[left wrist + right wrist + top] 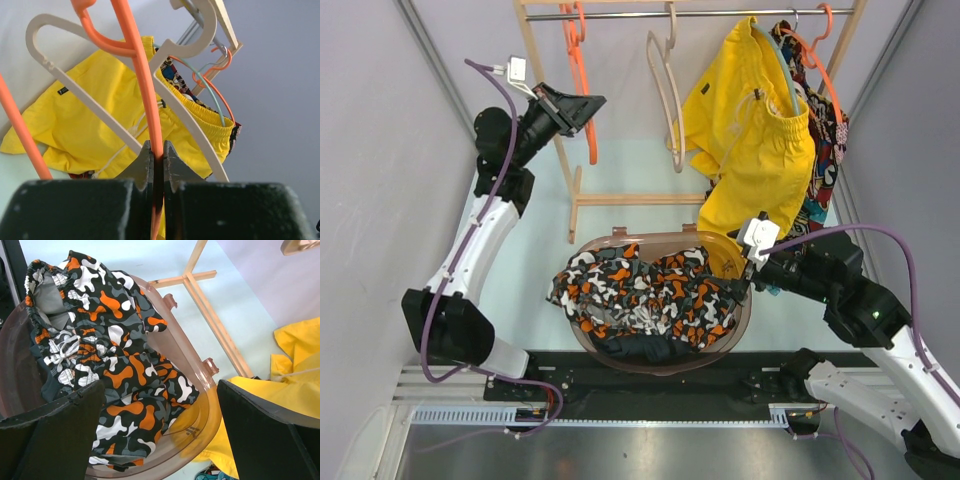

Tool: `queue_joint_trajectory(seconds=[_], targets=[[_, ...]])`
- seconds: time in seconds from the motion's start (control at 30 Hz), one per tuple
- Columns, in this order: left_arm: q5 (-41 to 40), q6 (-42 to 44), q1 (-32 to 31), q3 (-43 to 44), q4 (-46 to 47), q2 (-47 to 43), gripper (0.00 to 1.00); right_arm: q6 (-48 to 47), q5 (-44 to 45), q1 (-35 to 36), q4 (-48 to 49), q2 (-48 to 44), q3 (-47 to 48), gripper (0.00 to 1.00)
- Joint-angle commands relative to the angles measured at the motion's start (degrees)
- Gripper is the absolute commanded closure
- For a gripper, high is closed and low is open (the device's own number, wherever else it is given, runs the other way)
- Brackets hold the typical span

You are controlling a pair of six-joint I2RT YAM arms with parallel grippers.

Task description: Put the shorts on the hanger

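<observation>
The shorts (640, 285) lie heaped in the brown basket (582, 340) on the surface, and the right arm (840, 285) is plainly the nearer one: its jaws sit at the basket's right rim with the cloth just ahead of them. In the right wrist view those jaws stand wide apart and hold nothing, and the shorts (117, 357) fill the space between and beyond them. The garment's long axis runs across the basket from right to left in the overhead view, pointing away from these jaws. The gathered waistband with its drawstring (60, 347) appears to be at the far end, so I judge a grab from here would catch a leg hem first. The right arm is stretched low and leftward, its wrist tipped down toward the basket. The hanger (582, 70) is well apart from all this, up on the wooden rack (545, 90) at the back. The left arm (485, 225) reaches up and away to it. Its jaws are clamped on the thin orange bar (142, 75), which runs between them in the left wrist view, with a beige hanger (75, 87) and yellow shorts (95, 115) hanging behind.
</observation>
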Motion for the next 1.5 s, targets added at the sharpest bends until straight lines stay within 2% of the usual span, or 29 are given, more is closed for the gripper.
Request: queue_joint_trajectory(seconds=[0.0,0.1,0.27,0.4,0.47,0.6,0.73,0.93,1.2,1.47], targets=[[2.14,0.88,-0.33,-1.23,4.18,-2.39,1.0,0.23,1.24,-0.29,4.17,-0.02,2.57,0.0],[0.21,1.74,-1.64,-4.83,2.7,-5.46,1.0,3.9,1.86,-0.55,6.8,0.42,3.54,0.0],[-7.34,0.6,-3.31,-14.84,-0.9,-16.97,1.0,13.57,2.3,-0.55,16.62,2.26,4.16,0.0],[-18.39,0.43,-6.21,-20.47,-7.49,-24.97,0.99,22.1,1.69,-0.03,25.85,7.96,4.51,0.0],[-22.8,0.08,-8.66,-22.24,-11.7,-28.83,0.97,26.92,2.47,1.37,31.39,10.52,4.86,0.01],[-27.56,-1.24,-11.14,-24.09,-17.25,-33.07,0.92,28.54,5.72,8.4,38.44,18.86,7.05,0.02],[-29.5,0.33,-11.32,-25.23,-20.42,-35.18,0.89,25.47,10.12,15.95,43.28,28.26,10.92,0.04],[-27.75,1.57,-11.32,-26.03,-20.07,-36.15,0.9,19.93,17.4,20.71,47.5,34.96,13.38,0.07],[-23.36,-0.18,-11.4,-26.91,-17.09,-35.45,0.9,20.1,19.62,22.39,48.48,39.79,16.54,0.09],[-22.29,-0.01,-15.27,-26.38,-13.74,-33.08,0.91,19.4,24.45,22.13,48.13,42.43,17.25,0.15]])
